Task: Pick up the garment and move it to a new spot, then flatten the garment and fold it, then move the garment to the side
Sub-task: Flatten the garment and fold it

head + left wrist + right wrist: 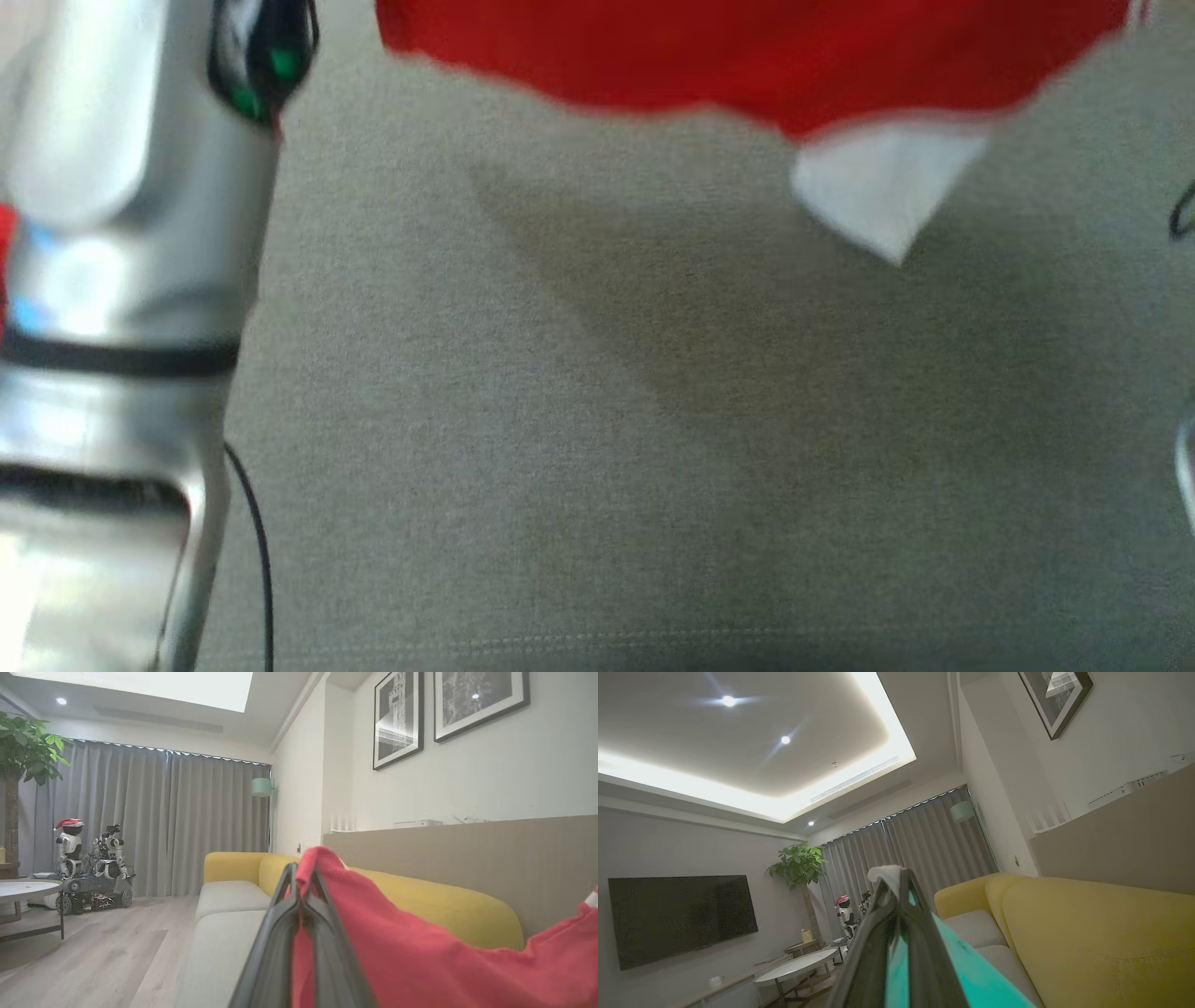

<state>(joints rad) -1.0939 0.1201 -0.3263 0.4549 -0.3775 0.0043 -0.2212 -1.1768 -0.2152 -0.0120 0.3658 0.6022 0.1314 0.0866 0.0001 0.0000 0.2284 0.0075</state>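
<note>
Head view, from the left: the silver left forearm (121,280) rises along the edge, then comes the bare grey sofa seat (560,467). Above it the garment (747,65) hangs clear of the cushion across the top. A corner of white lining (882,196) droops from its right part, and a shadow lies beneath.

Left wrist view has the left tool (302,872) clamped narrow on a red edge, the cloth sagging away rightward in front of the yellow backrest (444,905).

Right wrist view has the right tool (896,879) pinched together on a pale scrap of fabric, with teal-looking cloth (971,975) trailing below. I take this for the garment's other edge, though the colour there is odd.

By my judgement the pickup is done and the carry to a new spot is in hand, the garment strung in the air between both arms. Laying it down, flattening, folding and the move aside are all left to do.
</note>
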